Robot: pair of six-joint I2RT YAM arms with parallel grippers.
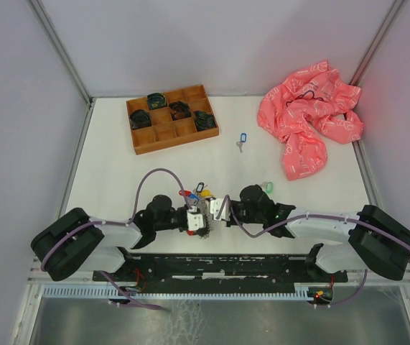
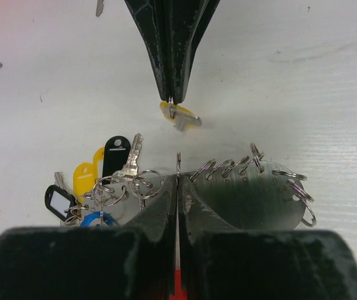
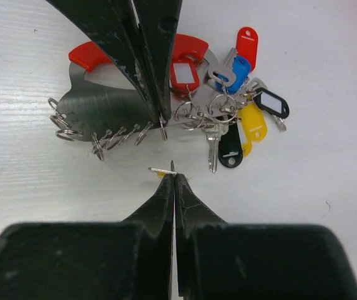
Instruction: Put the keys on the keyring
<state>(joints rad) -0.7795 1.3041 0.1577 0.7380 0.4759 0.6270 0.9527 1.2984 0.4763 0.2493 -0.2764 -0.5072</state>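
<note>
The keyring point(image 2: 178, 161) is a thin silvery ring on the edge of a metal plate point(image 3: 112, 109) with a red loop point(image 3: 87, 55). My left gripper point(image 2: 178, 178) is shut on this ring and also shows in the right wrist view point(image 3: 161, 120). Several keys with black, yellow, blue and red tags point(image 3: 237, 119) hang in a bunch on the plate. My right gripper point(image 3: 173, 175) is shut on a yellow-tagged key point(image 2: 183, 117) and holds it just in front of the ring, a small gap apart. Both grippers meet at the table's near middle point(image 1: 208, 210).
A loose blue-tagged key point(image 1: 242, 140) lies mid-table and a green-tagged one point(image 1: 266, 188) lies by the right arm. A wooden compartment tray point(image 1: 138, 144) stands at the back left. A crumpled pink cloth point(image 1: 309, 115) lies at the back right. Walls close off the table's sides.
</note>
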